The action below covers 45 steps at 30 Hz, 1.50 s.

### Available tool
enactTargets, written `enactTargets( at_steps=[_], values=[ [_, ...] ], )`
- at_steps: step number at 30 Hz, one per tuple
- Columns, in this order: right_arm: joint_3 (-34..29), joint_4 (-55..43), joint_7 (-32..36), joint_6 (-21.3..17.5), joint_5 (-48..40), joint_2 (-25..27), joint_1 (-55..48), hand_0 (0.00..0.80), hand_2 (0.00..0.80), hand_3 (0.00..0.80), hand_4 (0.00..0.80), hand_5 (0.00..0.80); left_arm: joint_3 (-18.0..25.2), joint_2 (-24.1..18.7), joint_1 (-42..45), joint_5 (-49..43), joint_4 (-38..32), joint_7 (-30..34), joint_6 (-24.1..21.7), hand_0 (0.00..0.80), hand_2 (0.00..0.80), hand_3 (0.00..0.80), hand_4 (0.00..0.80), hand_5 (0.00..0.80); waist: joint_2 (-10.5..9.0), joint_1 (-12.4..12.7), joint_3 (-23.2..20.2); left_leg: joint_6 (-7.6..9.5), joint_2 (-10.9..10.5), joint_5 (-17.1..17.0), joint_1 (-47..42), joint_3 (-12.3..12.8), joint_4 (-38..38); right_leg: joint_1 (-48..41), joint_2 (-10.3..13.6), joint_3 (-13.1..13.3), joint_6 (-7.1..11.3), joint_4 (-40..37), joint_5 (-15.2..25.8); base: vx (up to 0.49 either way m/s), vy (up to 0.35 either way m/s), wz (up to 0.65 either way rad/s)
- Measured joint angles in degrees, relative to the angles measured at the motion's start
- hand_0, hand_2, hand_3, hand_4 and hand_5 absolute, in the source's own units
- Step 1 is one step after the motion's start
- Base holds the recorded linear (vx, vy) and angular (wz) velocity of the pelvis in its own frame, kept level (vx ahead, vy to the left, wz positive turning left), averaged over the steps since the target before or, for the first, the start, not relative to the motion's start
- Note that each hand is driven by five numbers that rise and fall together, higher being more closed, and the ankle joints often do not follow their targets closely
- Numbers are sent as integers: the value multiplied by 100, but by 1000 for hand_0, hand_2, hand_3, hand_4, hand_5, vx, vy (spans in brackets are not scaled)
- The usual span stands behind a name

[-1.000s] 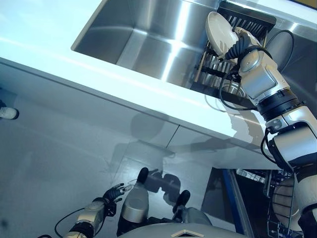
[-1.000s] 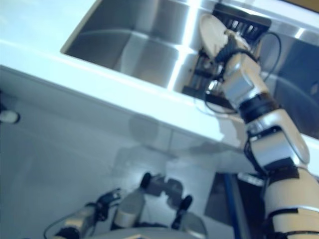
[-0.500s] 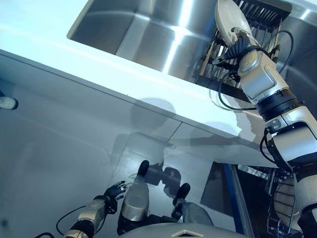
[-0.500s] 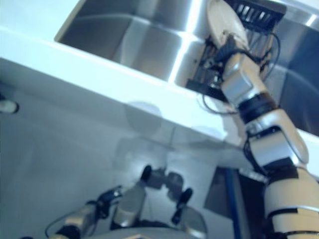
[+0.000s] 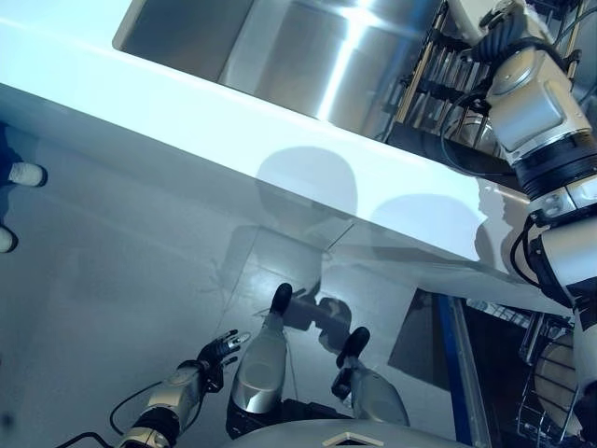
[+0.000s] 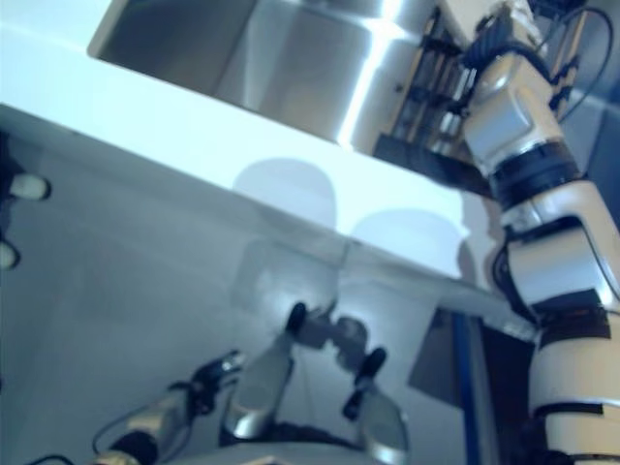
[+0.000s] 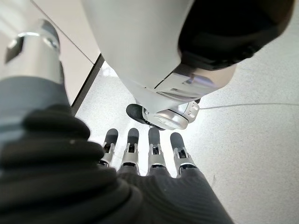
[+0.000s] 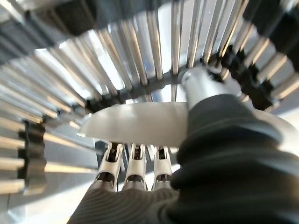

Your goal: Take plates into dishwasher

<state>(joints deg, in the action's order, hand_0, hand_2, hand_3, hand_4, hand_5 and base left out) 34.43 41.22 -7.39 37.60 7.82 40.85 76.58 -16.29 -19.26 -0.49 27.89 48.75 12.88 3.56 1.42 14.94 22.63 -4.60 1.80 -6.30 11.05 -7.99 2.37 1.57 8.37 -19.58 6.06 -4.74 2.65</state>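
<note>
The right hand is closing around a white plate (image 8: 140, 123): in the right wrist view the fingers (image 8: 133, 161) are seen under its rim and the thumb (image 8: 205, 88) is over the top. Behind the plate, the metal tines of a dish rack (image 8: 117, 60) fill that view; whether the plate touches the rack cannot be told.

In the head views the right arm is raised to the upper right, over the rack (image 5: 438, 79) standing near the middle of a stainless sink (image 5: 280, 47). The right hand (image 5: 499, 23) is only partly caught at the upper edge there, and the plate cannot be made out in those views. The sink is set into a white counter (image 5: 233, 131), which runs diagonally across the view.

Below the counter at the lower right, the open dishwasher is seen, with a wire basket (image 5: 546, 411) pulled out. A pale round plate-like item (image 5: 555, 373) is stood in that basket, well apart from the plate at the right hand.

The left hand (image 5: 216, 353) hangs low at the lower left, near the grey floor (image 5: 93, 280), with nothing in it. In the left wrist view its fingers (image 7: 133, 144) are stretched out straight and spread, pointing toward the floor.

At the far left edge, a person's shoes (image 5: 23, 175) are seen on the floor.
</note>
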Motion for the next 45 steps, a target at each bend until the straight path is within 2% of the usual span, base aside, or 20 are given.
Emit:
enactTargets(
  at_steps=[5, 17, 23, 26, 31, 37, 41, 44, 45],
  values=[
    [2, 295, -51, -32, -2, 255, 366, 800, 800, 800, 800, 800, -4, -5, 8, 2, -47, 0, -42, 0, 0, 0, 0, 0, 0, 13, 0, 11, -10, -58, 0, -7, 11, 1, 15, 0, 4, 1, 49, 3, 16, 0],
    [3, 541, 66, -309, -9, 531, 365, 800, 800, 800, 800, 800, -6, -168, 17, -8, -166, 53, -27, 0, 0, 0, 0, 0, 2, 3, -1, 73, -100, -103, -74, 5, 13, -82, 93, 1, 60, 0, 90, 1, -3, 0],
    [-37, 607, 82, -647, -615, 778, 358, 800, 800, 800, 800, 800, 1, -203, 13, -19, -217, 82, 23, 0, 0, 0, 0, 0, 1, -20, -5, 73, -85, -102, -292, 37, 33, -285, 82, 8, 60, -2, 90, -7, -53, -2],
    [-364, 506, 101, -772, -1274, 894, 247, 800, 800, 800, 800, 800, 4, -205, 32, -21, -218, 73, 83, 0, 0, 0, 0, 0, -28, -47, -26, 74, -60, -101, -450, 156, 76, -382, 79, 71, 58, -1, 91, -12, -41, -12],
    [-888, 94, 424, -924, -2202, 909, -334, 800, 800, 800, 800, 800, 79, -209, 89, -98, -213, 47, 187, 0, 0, 0, 0, 0, -220, -283, -243, 75, -13, -100, -710, 325, 179, -511, 57, 216, 51, -3, 96, -6, -46, -16],
    [-1202, -84, 787, -952, -2595, 914, -924, 800, 800, 800, 800, 800, 181, -215, 174, -269, -122, -8, 233, 0, 0, 0, 0, 0, -509, -499, -699, 67, 52, -50, -949, 598, 242, -567, 27, 465, 32, -6, 104, -6, -37, -23],
    [-1375, -188, 1096, -947, -2932, 946, -1210, 800, 800, 800, 800, 800, 184, -216, 263, -479, 24, -11, 252, 0, 0, 0, 0, 0, -601, -670, -940, 43, 123, 14, -1134, 793, 248, -635, -15, 653, 0, -9, 122, -20, -33, -24],
    [-1380, -296, 1226, -948, -3022, 947, -1398, 800, 800, 800, 800, 800, 183, -207, 391, -546, 57, -9, 298, 0, 0, 0, 0, 0, -629, -822, -1174, 34, 150, 36, -1163, 844, 249, -632, -28, 704, -10, -9, 125, -22, -35, -19],
    [-1405, -318, 1269, -947, -3109, 960, -1480, 800, 800, 800, 800, 800, 183, -197, 396, -659, 87, -8, 296, 0, 0, 0, 0, 0, -636, -889, -1216, 24, 176, 54, -1248, 958, 251, -649, -61, 811, -27, -9, 141, -17, -31, -28]
  ],
)
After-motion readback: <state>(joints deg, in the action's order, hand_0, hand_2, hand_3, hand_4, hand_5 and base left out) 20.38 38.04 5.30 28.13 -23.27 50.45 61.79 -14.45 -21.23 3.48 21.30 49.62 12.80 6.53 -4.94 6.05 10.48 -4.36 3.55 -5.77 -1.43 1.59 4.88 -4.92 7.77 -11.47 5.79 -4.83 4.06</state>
